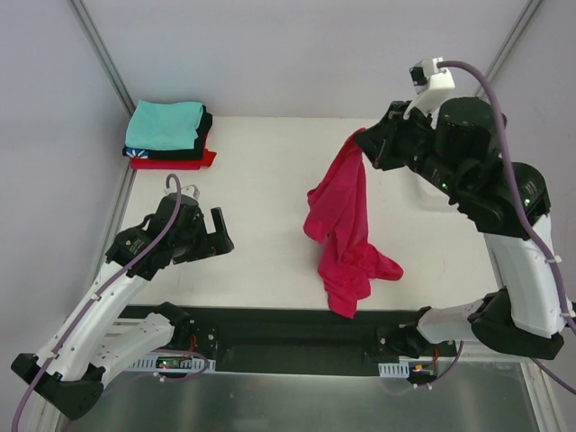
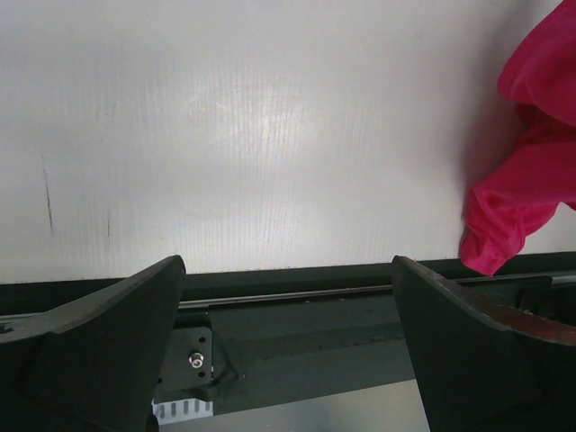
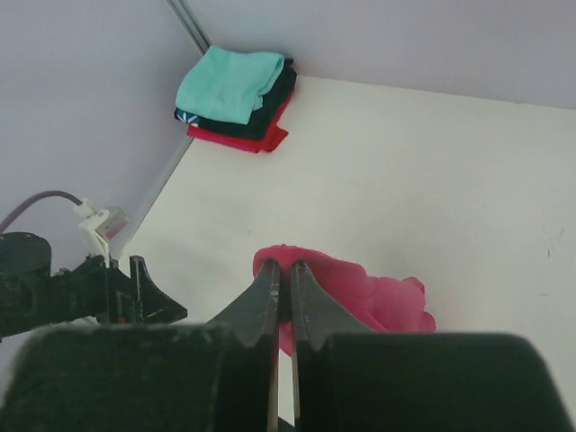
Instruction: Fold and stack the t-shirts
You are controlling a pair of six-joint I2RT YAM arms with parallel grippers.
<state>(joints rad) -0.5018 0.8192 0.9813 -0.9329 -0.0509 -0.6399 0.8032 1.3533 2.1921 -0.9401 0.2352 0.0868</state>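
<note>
While the right gripper [image 1: 364, 142] sits at the upper right of the top view with its jaws pinched together on a fold of the pink tee [image 1: 340, 220], the cloth hangs from that pinch as a long, twisted drape toward the lower middle of the frame. Its upper part is lifted off the table [image 1: 261, 189], its bunched lower part lies on the surface, and its lowest tip reaches the black strip [image 1: 288, 333] along the near edge. From the right wrist, the two fingers stand almost touching, with pink cloth caught between them and spreading out past their tips. At the middle left of the top view the left gripper [image 1: 214, 238] hovers low over the table, jaws spread wide and gripping nothing; from its wrist only bare table and the strip show between the fingers, and the pink tee hangs at the right edge, well apart from them. In the upper left corner lies a folded stack: the teal tee [image 1: 165, 124] on top, the black tee [image 1: 202, 142] under it with a small pale print at its left end, and the red tee [image 1: 173, 163] at the bottom.
</note>
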